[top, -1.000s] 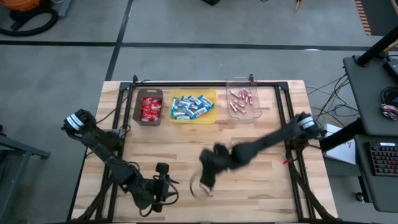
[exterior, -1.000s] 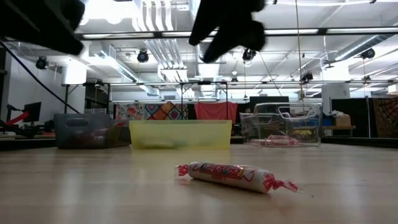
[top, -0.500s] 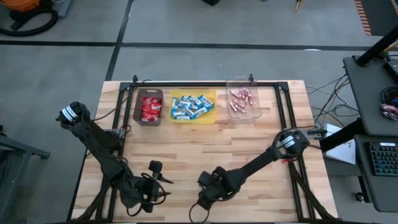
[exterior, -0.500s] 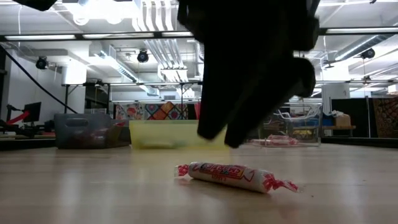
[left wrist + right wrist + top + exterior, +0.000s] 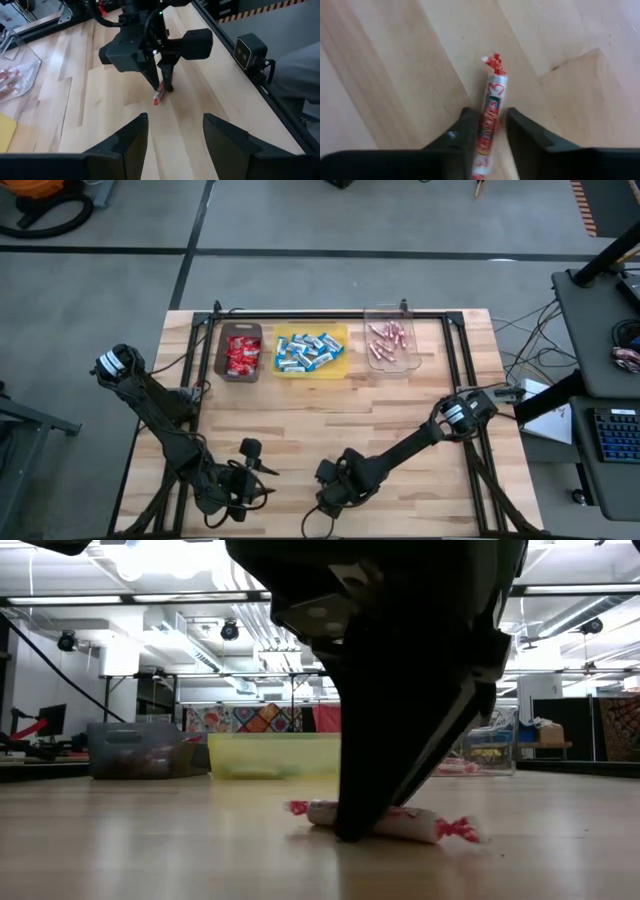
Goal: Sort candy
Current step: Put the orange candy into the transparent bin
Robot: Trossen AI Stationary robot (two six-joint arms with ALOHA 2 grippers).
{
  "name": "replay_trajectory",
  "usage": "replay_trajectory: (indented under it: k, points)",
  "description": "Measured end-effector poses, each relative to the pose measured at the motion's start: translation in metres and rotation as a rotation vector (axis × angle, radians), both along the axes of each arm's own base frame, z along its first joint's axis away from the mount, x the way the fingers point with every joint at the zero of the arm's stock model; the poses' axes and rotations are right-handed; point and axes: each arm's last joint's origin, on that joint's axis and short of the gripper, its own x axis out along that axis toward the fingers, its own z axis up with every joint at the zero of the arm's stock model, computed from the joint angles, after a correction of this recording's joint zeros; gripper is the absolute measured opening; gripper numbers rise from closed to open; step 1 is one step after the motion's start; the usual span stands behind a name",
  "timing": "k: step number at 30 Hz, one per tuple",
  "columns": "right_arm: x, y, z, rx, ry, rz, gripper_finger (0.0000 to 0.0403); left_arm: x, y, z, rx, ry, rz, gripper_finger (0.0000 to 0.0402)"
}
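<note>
Right gripper down on the table, jaws closing on 1 candy stick, left gripper nearby, jaws apart.

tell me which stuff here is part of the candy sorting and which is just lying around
Part of the job:
- loose candy stick, between the right gripper's fingers on the table
- red packets
- blue-and-white bars
- pink sticks
- the three bins

Just lying about:
- left gripper, waiting open nearby
- keyboard off the table

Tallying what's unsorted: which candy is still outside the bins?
The slim pink stick lying alone on the bare table, between the right claw's fingers; all others sit in bins.
</note>
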Motion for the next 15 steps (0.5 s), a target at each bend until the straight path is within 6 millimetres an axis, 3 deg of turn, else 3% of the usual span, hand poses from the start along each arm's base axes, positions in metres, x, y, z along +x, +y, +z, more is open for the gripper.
replay_trajectory:
  k: [4,8,11,15]
  points:
    - [0.000,0.000,0.002,-0.006,0.003,0.031,0.0029,-0.004,-0.001,0.003,0.026,-0.005,-0.043,0.0173]
    - [-0.001,-0.005,0.014,-0.006,-0.002,0.065,0.0029,-0.018,0.001,0.019,0.047,-0.032,-0.111,0.0173]
    - [-0.005,-0.022,0.041,-0.031,0.009,0.091,0.0029,-0.029,0.010,0.026,0.051,-0.059,-0.124,0.0173]
    - [-0.017,-0.072,0.092,-0.136,0.049,0.060,0.0025,-0.039,0.027,0.024,0.028,-0.133,-0.090,0.0173]
